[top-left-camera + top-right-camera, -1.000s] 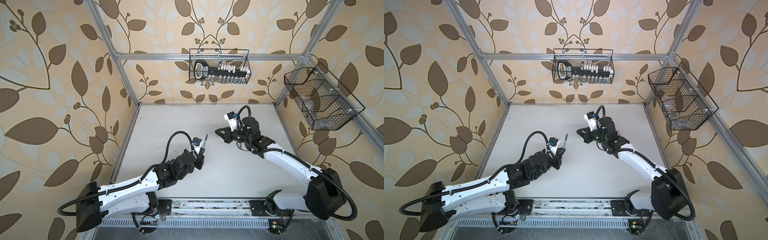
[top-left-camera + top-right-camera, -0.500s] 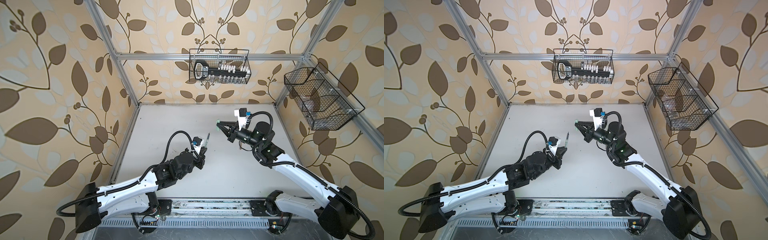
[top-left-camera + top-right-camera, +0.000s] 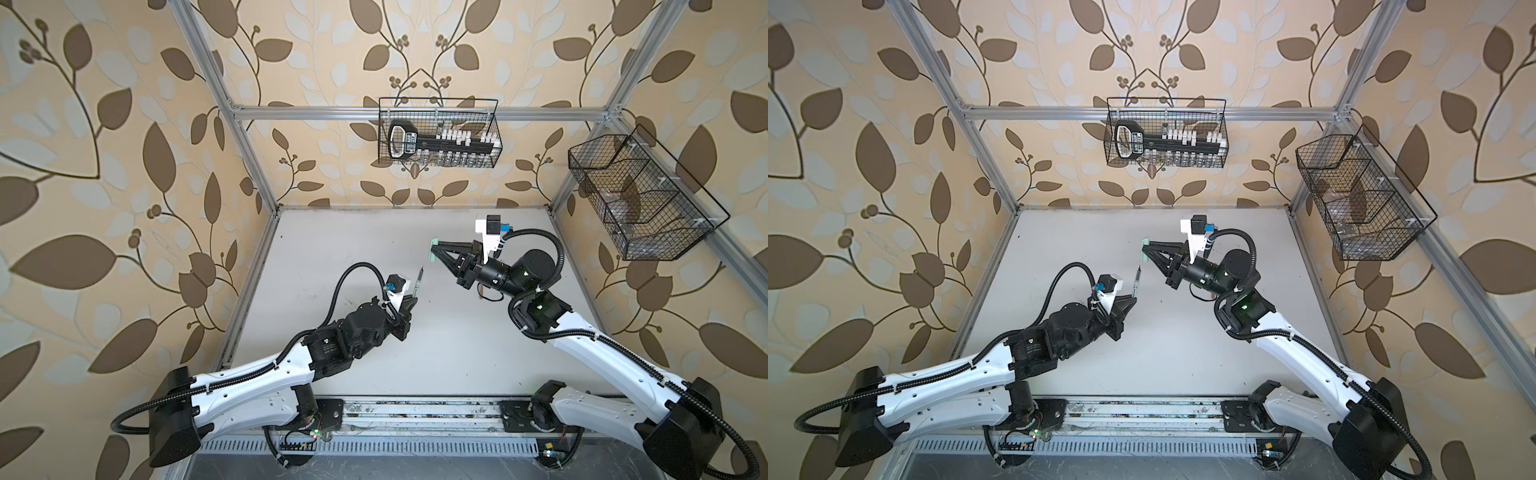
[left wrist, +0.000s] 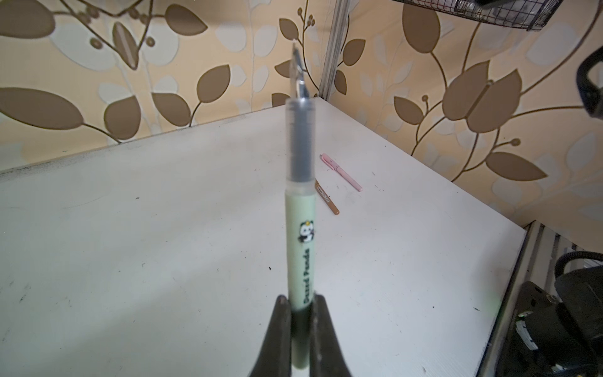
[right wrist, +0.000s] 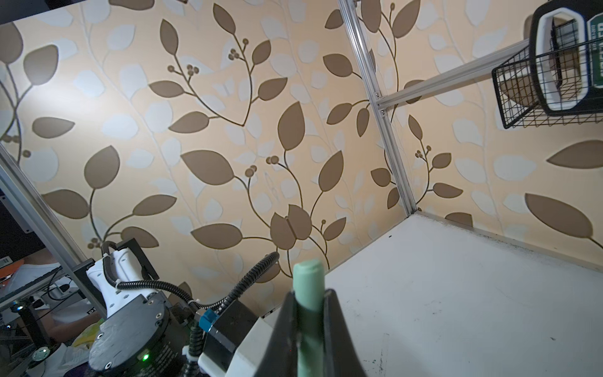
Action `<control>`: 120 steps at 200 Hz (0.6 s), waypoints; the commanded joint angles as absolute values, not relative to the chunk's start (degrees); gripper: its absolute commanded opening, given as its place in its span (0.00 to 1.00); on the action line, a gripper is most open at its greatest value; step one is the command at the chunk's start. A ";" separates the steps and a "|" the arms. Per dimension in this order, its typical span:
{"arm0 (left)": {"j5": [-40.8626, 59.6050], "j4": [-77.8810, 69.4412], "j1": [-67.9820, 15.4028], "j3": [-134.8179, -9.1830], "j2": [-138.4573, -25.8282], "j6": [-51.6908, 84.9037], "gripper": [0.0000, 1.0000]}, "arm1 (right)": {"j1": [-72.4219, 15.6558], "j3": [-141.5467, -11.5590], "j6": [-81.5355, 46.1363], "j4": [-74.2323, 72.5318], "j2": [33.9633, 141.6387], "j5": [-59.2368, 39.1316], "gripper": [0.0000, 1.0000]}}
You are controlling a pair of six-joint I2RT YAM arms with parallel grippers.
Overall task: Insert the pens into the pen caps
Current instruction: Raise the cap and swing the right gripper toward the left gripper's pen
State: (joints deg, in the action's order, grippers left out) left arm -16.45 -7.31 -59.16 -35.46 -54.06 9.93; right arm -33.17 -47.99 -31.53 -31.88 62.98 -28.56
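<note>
The white desk (image 3: pixel 353 241) fills the floor of the cell. The left arm (image 3: pixel 257 374) and right arm (image 3: pixel 602 349) reach in over it from the near edge. A back basket (image 3: pixel 440 133) hangs on the far wall, well beyond both tools. A side basket (image 3: pixel 640 199) hangs on the wall behind the right arm.

The left tool (image 3: pixel 414 296) is clenched on the lower barrel of the green pen (image 3: pixel 419 280). In the left wrist view the pen (image 4: pixel 300 244) juts straight out past the fingers (image 4: pixel 280 329), dark nib leading, clear of the desk. The right tool (image 3: pixel 434 249) is clenched on the green cap (image 3: pixel 432 258), which sits crosswise at its fingertips. In the right wrist view a rounded end of the cap (image 5: pixel 308 284) pokes past the fingers (image 5: pixel 336 326).

In both top views the pen's nib points toward the right tool and stops near the cap, not touching it. The two tools face each other over the middle of the desk.

Beyond the left tool's pen, a pink pen (image 4: pixel 342 172) and a brown pen (image 4: pixel 328 199) lie flat on the desk. They sit just beside each other, apart.
</note>
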 commanded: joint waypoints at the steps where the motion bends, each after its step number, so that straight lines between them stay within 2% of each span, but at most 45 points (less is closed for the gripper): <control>1: -15.78 -9.75 -58.78 -37.35 -52.65 8.27 0.00 | -33.54 -47.27 -32.36 -34.28 63.66 -28.70 0.00; 120: -15.41 -10.17 -58.80 -37.93 -52.02 8.30 0.00 | -36.67 -44.44 -33.55 -38.53 66.48 -21.74 0.00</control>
